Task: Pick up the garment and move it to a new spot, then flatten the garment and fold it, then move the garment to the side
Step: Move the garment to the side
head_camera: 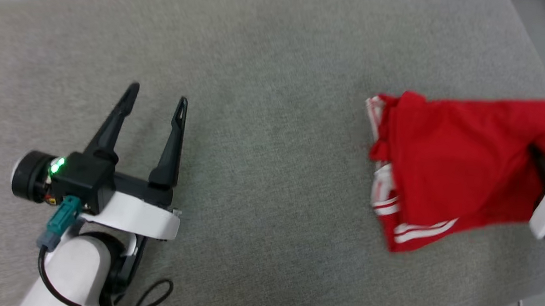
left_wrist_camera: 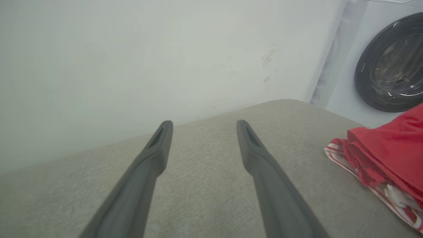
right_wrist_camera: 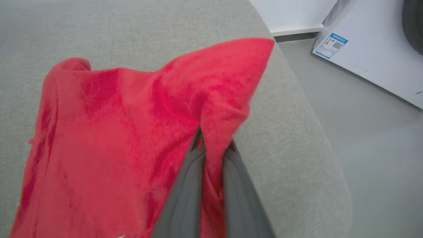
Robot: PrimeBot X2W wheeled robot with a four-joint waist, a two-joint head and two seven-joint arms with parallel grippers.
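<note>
The garment is a red shirt with white striped trim, lying roughly folded at the right of the grey cushioned surface. Its right edge is lifted, pinched by my right gripper. In the right wrist view the red cloth folds up between the two dark fingers, with my right gripper shut on it. My left gripper stands open at the lower left, far from the garment, with nothing between its fingers. The left wrist view shows that open gripper above the cushion and the garment at the right edge.
A white wall rises behind the cushion. A white washing machine with a dark round door stands beyond the cushion's right end, on grey floor. The cushion's right edge runs close beside the garment.
</note>
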